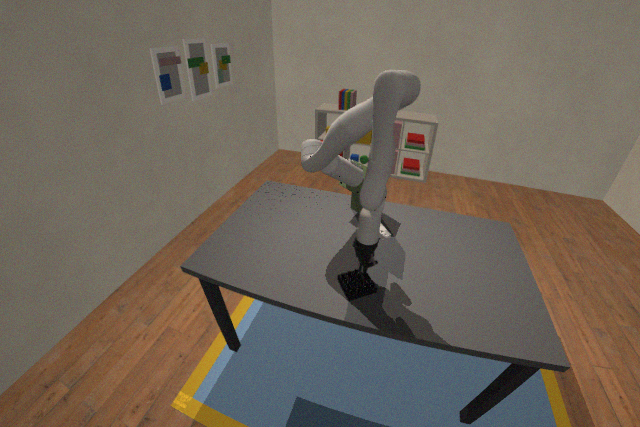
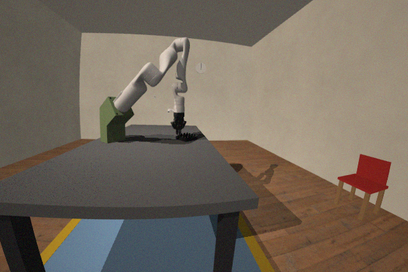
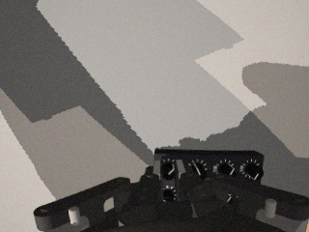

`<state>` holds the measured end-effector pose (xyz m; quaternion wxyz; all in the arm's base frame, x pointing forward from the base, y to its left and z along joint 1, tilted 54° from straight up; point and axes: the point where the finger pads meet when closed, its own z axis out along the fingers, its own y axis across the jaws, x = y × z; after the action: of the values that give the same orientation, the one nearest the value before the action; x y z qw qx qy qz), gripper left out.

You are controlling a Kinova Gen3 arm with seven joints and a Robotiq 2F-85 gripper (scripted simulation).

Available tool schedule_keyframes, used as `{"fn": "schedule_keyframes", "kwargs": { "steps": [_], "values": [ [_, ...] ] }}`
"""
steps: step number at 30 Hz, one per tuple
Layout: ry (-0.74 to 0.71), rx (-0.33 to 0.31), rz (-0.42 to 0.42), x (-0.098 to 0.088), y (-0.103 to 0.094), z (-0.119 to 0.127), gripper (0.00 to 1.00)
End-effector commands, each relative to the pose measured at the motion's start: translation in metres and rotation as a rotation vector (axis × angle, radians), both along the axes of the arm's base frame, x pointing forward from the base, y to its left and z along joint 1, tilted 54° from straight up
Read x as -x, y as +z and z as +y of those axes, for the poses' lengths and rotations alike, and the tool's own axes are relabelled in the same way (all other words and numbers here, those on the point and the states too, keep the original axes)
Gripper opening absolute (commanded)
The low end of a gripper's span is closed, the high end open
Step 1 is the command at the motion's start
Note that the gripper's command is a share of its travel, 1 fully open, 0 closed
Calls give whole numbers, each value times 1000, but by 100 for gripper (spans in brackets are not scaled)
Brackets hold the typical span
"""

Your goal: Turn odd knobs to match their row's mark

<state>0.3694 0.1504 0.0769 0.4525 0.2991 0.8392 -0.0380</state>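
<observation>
The black knob box [image 1: 352,284] [image 2: 188,138] [image 3: 209,155] stands on the table [image 1: 268,251] [image 2: 138,176]. My gripper [image 1: 362,270] [image 2: 178,134] [image 3: 168,170] points down at the box's rear-right corner as the top camera sees it. Its fingers are close together, one on each side of a corner knob [image 3: 168,169], and look shut on it; the contact itself is hard to see. Three more knobs of that line show to its right in the wrist view: one [image 3: 198,168], another [image 3: 225,168] and the last [image 3: 252,169]. Names are unreadable. The fingers hide most other knobs.
The green robot base [image 2: 111,124] stands behind the box on the same table. The table's near edge in the top view is a short way in front of the box. The arm's shadow falls across the box and table. A red chair [image 2: 372,173] stands off on the floor.
</observation>
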Motion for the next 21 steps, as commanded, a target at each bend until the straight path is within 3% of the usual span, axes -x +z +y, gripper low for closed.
{"fn": "schedule_keyframes", "kwargs": {
  "steps": [1,21],
  "values": [
    [12,14,6,0,0,0,8],
    [133,165,75,0,0,0,8]
  ]
}}
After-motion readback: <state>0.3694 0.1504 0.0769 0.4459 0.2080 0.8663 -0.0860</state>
